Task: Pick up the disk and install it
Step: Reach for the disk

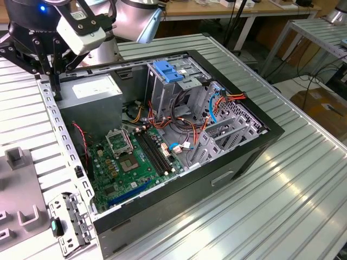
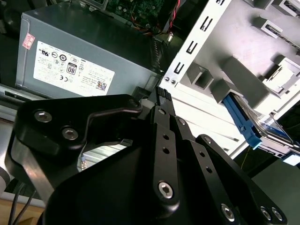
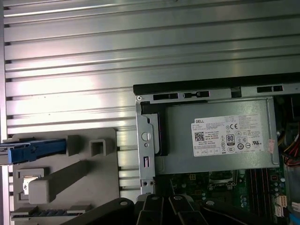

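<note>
Disk (image 3: pixel 33 151) is sitting outside the computer case (image 1: pixel 271 130), resting in a grey holder (image 3: pixel 89 173) that is lying on the desk (image 1: pixel 303 189) just beside the case. Its blue side rail is showing in both wrist views. The gripper (image 2: pixel 161 93) is hovering over the edge of the case, above the corner where the power supply (image 2: pixel 70 51) is mounted, and it is touching neither the case nor the disk. Its jaws are appearing pressed together, with nothing between them.

Judging from this, the pick-up step is in hand and is only at the approach: the disk is lying ungrasped, and the drive cage under the blue latch (image 1: pixel 168 70) inside the case is looking unfilled. Taking the disk would probably call for moving away from the case and over the holder. It would also call for spreading the jaws enough to span the disk's body and squaring them to its rails, so that the grip is not landing on the holder's raised blocks.
</note>
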Robot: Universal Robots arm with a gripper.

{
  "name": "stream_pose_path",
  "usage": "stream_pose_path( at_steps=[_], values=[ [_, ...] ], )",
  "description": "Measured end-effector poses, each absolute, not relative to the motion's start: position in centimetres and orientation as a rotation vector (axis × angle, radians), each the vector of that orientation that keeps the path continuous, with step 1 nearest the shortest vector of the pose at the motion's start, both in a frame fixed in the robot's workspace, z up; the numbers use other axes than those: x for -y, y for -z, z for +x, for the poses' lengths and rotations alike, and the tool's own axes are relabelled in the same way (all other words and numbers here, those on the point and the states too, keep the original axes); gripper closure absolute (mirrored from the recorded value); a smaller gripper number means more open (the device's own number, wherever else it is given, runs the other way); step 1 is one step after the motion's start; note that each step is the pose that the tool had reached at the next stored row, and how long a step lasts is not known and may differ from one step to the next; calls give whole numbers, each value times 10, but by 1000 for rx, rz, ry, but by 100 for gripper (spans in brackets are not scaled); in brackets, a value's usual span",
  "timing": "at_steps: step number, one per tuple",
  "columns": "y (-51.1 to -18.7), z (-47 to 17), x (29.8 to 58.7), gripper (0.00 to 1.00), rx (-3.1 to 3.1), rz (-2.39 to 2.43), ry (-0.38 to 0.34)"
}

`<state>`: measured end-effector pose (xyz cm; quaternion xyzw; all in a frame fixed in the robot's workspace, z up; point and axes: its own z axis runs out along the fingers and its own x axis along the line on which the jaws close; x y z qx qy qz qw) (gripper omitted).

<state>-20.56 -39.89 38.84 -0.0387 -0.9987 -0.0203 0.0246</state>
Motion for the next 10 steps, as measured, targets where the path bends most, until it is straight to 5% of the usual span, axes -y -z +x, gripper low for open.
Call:
stream_pose_path(
  at_steps=[10],
  values=[
    [-388,-222,399,89,3089,-120,63]
  ],
)
